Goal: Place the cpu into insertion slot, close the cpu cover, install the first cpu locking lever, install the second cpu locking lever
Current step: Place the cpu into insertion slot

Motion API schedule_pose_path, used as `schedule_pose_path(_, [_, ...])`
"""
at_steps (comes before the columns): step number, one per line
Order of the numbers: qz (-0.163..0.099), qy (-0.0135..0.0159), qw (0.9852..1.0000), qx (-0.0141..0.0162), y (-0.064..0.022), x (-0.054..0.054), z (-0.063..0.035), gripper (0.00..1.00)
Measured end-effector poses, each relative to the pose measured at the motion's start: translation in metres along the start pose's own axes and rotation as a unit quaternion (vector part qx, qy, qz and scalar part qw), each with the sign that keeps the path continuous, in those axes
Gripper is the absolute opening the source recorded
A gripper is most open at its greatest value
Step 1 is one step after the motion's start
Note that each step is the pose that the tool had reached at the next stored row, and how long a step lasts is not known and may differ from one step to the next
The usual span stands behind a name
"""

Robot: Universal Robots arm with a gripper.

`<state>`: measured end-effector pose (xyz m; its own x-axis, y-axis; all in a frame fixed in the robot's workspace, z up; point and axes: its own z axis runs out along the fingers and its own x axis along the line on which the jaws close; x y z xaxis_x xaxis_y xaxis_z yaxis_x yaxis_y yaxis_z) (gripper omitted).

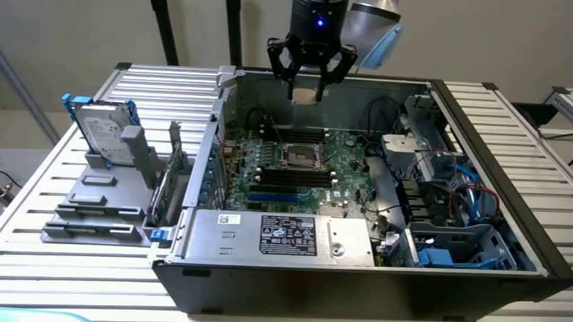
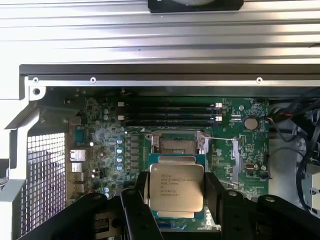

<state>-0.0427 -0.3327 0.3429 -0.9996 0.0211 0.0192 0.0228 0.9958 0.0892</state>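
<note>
Gripper (image 1: 306,87) clenched on cpu (image 2: 176,186), pinching opposite side edges, upper centre of exterior view, above open case. Insertion slot (image 1: 300,155) mid-frame below, well apart. Chip likely light, stiff, slick-topped; contacts fragile. Edge hold looks right.

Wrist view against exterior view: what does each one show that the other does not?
Wrist view: the printed text on the cpu. Exterior view: a hard drive standing beside the case, and the labelled power supply. Both: the cpu held between the fingers, not yet in the insertion slot.
</note>
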Motion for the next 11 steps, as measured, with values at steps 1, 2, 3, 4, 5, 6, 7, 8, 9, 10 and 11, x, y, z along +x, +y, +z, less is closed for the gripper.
schedule_pose_path(1, [-0.001,0.0000,1.0000,0.0000,0.0000,0.000,0.0019,0.54])
schedule_pose_path(2, [-0.002,0.0001,1.0000,0.0000,0.0000,0.000,0.0037,0.54])
schedule_pose_path(3, [-0.002,0.0002,1.0000,0.0000,0.0001,0.000,0.0055,0.54])
schedule_pose_path(4, [-0.003,0.0003,1.0000,0.0001,0.0001,-0.001,0.0073,0.54])
schedule_pose_path(5, [-0.004,0.0004,1.0000,0.0001,0.0001,-0.001,0.0091,0.54])
schedule_pose_path(6, [-0.005,0.0004,1.0000,0.0001,0.0001,-0.001,0.0110,0.54])
schedule_pose_path(7, [-0.006,0.0005,1.0000,0.0001,0.0001,-0.002,0.0128,0.54])
schedule_pose_path(8, [-0.007,0.0006,1.0000,0.0002,0.0000,-0.002,0.0146,0.54])
schedule_pose_path(9, [-0.008,0.0007,1.0000,0.0001,0.0000,-0.003,0.0164,0.54])
schedule_pose_path(10, [-0.009,0.0008,1.0000,0.0002,0.0000,-0.004,0.0183,0.54])
schedule_pose_path(11, [-0.009,0.0008,1.0000,0.0002,0.0000,-0.004,0.0200,0.54])
